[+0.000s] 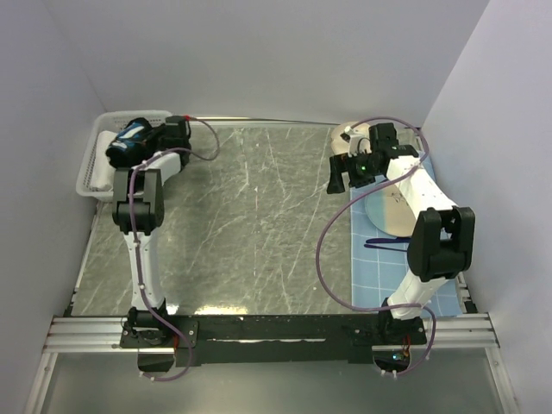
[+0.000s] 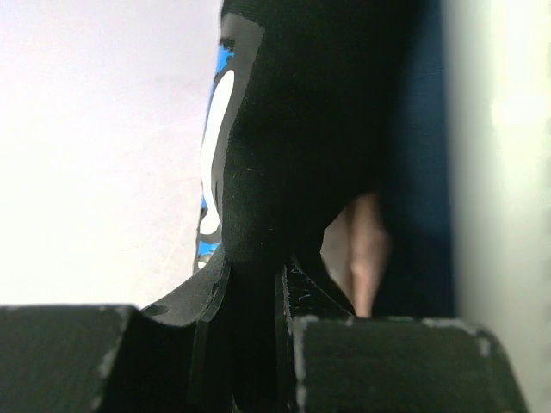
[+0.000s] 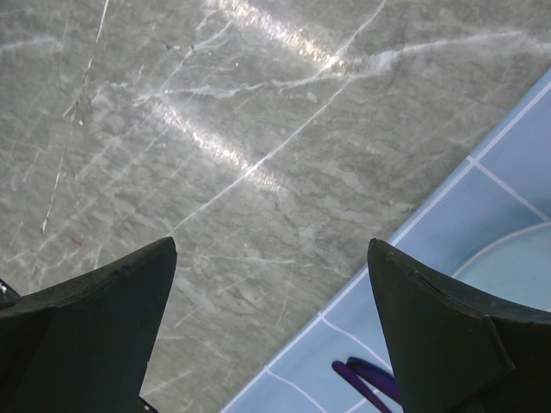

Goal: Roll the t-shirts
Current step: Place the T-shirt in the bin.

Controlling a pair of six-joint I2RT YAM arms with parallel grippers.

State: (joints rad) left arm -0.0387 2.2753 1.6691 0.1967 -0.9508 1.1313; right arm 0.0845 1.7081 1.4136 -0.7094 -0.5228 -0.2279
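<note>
Grey-green marbled stone-look table top [image 1: 259, 224] fills the middle of the overhead view, walled in by plain pale panels on three sides. Along its right edge lies a blue gridded mat [image 1: 366, 259] with thin white lines, and on that mat, mostly hidden under the right arm, sits a pale round object [image 1: 388, 211] whose nature cannot be told. At the far left corner stands a white slatted plastic basket [image 1: 97, 164]. The left arm reaches out to it, and the black cloth t-shirt [image 1: 129, 142] with a white-and-blue print is bunched into a compact bundle over the basket's far end; whether it rests in the basket or hangs just above it cannot be told. In the left wrist view the shirt [image 2: 301, 129] crowds the lens, its print showing as white and blue strokes along the left side of the dark fold. The left gripper [image 2: 258, 284] is clamped on a fold of this cloth, its fingers nearly together with the fabric pinched between them. The right gripper [image 1: 349, 172] hovers near the far right of the table, by the mat's inner edge, its fingers [image 3: 103, 301] spread wide apart with nothing between them. Below them in the right wrist view are the stone surface and a corner of the mat. A small flat purple object of two joined strips lies on the mat there.
</note>
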